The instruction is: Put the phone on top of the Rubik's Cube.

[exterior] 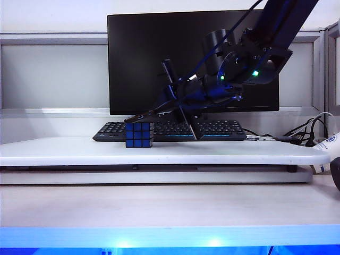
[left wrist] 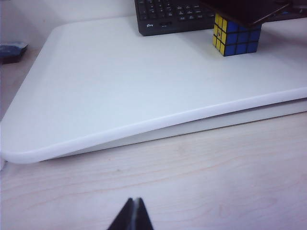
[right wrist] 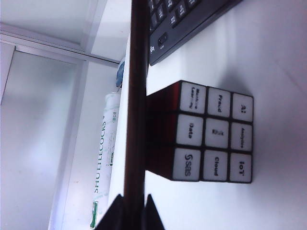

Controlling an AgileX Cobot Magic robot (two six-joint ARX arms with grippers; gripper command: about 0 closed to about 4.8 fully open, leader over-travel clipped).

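The Rubik's Cube [exterior: 139, 135] stands on the white board in front of the keyboard, blue face toward the exterior camera. My right gripper [exterior: 179, 103] reaches in from the upper right and is shut on the phone [exterior: 151, 112], a thin dark slab. The phone is tilted, its low end over the cube's top; I cannot tell whether it touches. In the right wrist view the phone [right wrist: 136, 96] runs edge-on out from the right gripper [right wrist: 135, 197], beside the cube [right wrist: 213, 139]. The left gripper [left wrist: 134, 202] is shut and empty over the wooden desk, far from the cube [left wrist: 237, 38] and phone [left wrist: 240, 12].
A black keyboard [exterior: 212, 130] and a dark monitor [exterior: 159, 37] stand behind the cube on the raised white board [exterior: 159, 151]. Cables [exterior: 308, 130] lie at the right. A white bottle [right wrist: 108, 153] lies tilted beyond the board's edge. A dark object [left wrist: 12, 50] lies off the board.
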